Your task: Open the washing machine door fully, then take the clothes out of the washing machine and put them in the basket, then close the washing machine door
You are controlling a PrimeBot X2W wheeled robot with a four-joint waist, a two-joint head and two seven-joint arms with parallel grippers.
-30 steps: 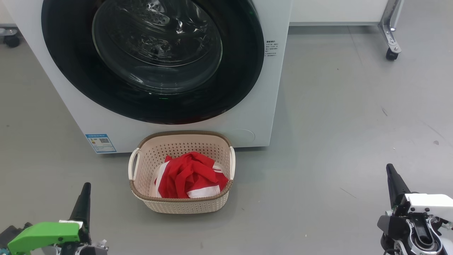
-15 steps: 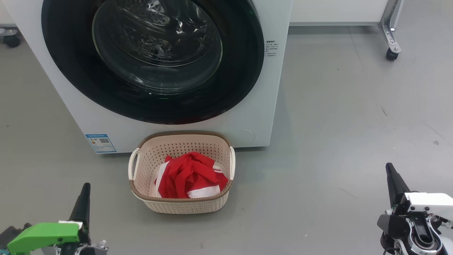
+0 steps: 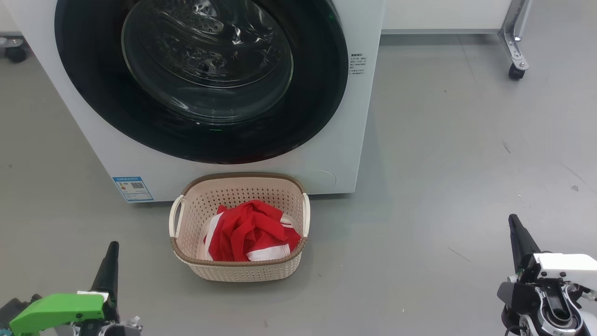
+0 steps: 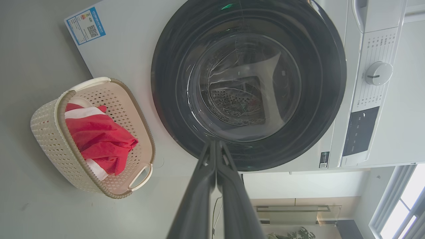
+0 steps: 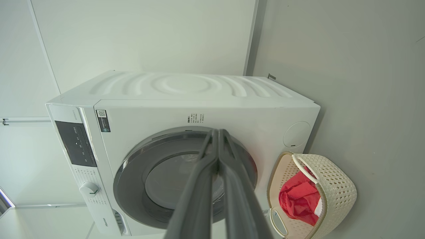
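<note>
Left gripper (image 3: 112, 252) sits low at the near left in the head view, fingers pressed together on nothing. The right gripper (image 3: 515, 226) mirrors it at the near right, pinched shut and empty too. Both hang well apart from the washing machine (image 3: 359, 116). The washing machine door (image 3: 205, 70) lies flush against the front, so by my reading the closing step is as good as done (what is left to do well is to confirm the latch has caught and keep both arms off the glass). Just in front of the machine stands the basket (image 3: 238, 176). The clothes (image 3: 249, 231) lie bundled inside it, red with white trim, below the rim.

Over to the left wrist view: closed fingers point toward the door's black ring. Through the window the drum (image 4: 237, 106) looks bare, perforated metal, no red that I can see. The basket is off to one side with the garment heaped in it, nothing draped over the edge.

Right wrist view now: same story from the other flank. The door is shut, and the basket sits beside the machine with the red bundle inside.
</note>
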